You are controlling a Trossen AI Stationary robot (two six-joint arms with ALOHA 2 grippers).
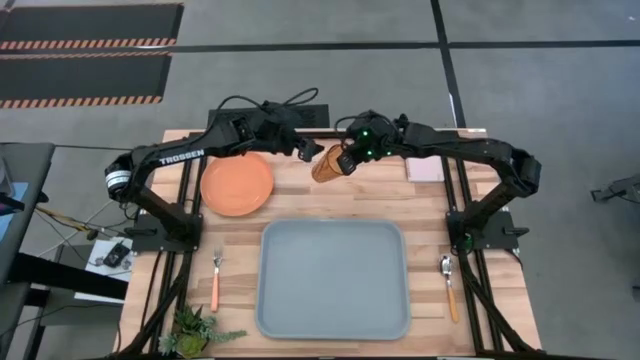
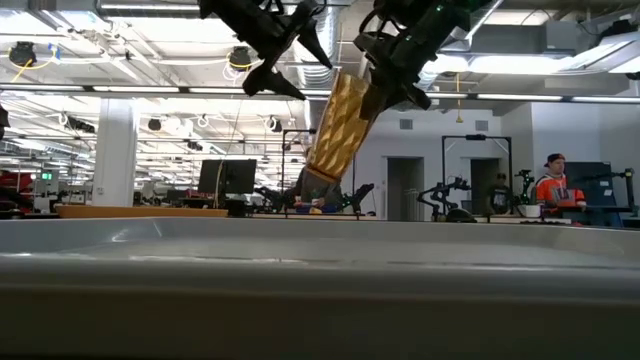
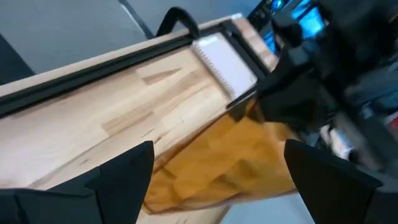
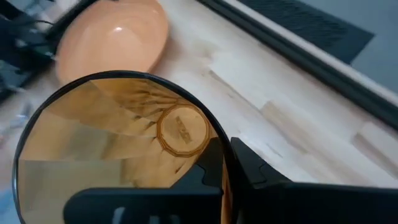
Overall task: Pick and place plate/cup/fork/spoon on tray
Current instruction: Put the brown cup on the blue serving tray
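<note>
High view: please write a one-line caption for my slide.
Right gripper lifts the tilted cup beside the plate; tray empty.

Overhead, table-level, two wrist views

"TROSSEN" — white lettering on the left arm [image 1: 180,157]

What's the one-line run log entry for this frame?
right gripper: shut on rim of amber ribbed cup, tilted, lifted | left gripper: open beside cup | orange round plate: on table | grey-blue tray: empty
</note>
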